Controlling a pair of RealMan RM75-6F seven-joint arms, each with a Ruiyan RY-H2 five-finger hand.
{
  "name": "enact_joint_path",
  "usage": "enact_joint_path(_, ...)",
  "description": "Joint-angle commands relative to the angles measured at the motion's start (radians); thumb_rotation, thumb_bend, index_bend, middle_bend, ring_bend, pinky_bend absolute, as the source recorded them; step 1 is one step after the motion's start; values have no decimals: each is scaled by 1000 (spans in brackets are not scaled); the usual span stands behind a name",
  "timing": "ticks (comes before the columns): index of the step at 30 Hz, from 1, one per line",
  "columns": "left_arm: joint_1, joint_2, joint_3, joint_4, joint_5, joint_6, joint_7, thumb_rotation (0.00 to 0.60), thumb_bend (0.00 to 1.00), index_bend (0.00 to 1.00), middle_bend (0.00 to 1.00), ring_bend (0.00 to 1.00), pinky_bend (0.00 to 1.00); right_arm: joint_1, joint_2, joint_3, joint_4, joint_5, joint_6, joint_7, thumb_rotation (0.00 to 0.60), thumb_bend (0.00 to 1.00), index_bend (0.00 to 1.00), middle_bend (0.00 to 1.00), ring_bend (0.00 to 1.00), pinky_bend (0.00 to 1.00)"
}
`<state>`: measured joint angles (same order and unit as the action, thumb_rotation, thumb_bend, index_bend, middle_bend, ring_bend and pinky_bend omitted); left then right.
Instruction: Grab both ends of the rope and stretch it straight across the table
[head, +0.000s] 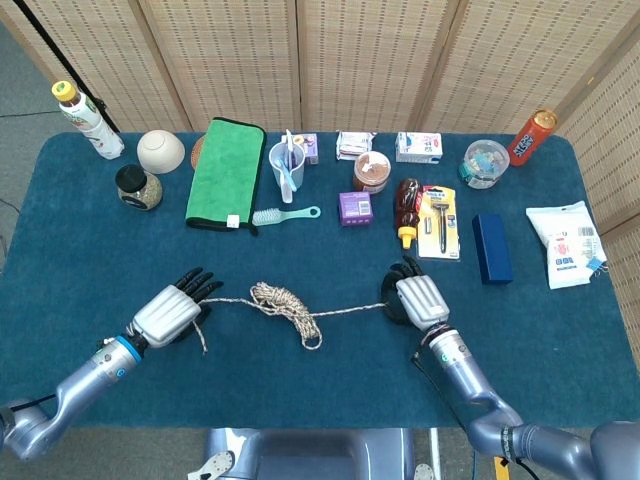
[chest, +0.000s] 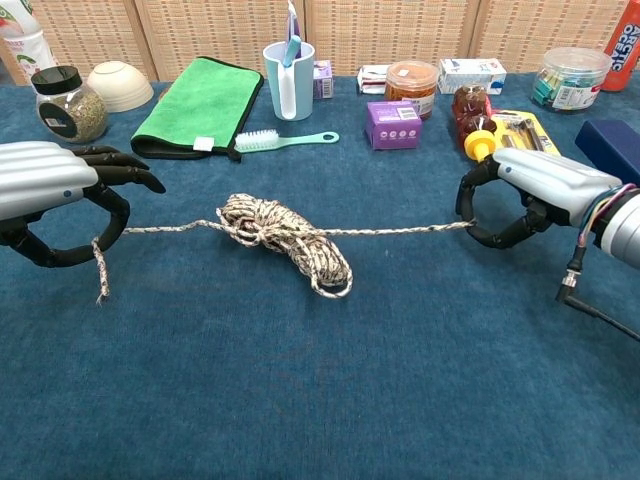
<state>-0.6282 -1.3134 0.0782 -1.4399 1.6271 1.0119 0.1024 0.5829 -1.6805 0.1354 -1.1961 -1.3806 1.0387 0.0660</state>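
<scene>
Basically rope (chest: 285, 238) is light and floppy; left robot hand (chest: 50, 190) and right robot hand (chest: 520, 195) grip its ends, bundle at 6 o'clock of the cup (head: 285, 165).

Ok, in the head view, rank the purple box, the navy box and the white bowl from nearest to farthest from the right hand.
From the right hand:
1. Purple box, just behind it, slightly left.
2. Navy box, off to its right.
3. White bowl, far back-left corner.
</scene>
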Motion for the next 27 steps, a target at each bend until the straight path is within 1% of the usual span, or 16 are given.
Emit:
enact_joint_path(1,1,4,-6,-3,-4,5,-2,600,425,739,178,13,0,-2,8,4,-7,3,3,-1,600,439,799,395,196,0)
enact_joint_path(4,2,5,-11,-6,-9,8,-3,600,429,759,219,37,0,-4,16,6,-12,5,6,-3,600,440,804,399,199,0)
enact_joint_path(11,2,11,-25,-10,-21,12,-5,600,434,780,253,54,0,-7,30,10,-21,8,12,-6,600,439,809,405,200,0)
enact_joint_path(27,9,56,-71,-33,-70,38,-5,600,437,790,259,54,0,-25,80,31,-46,23,48,-2,600,440,811,411,209,0)
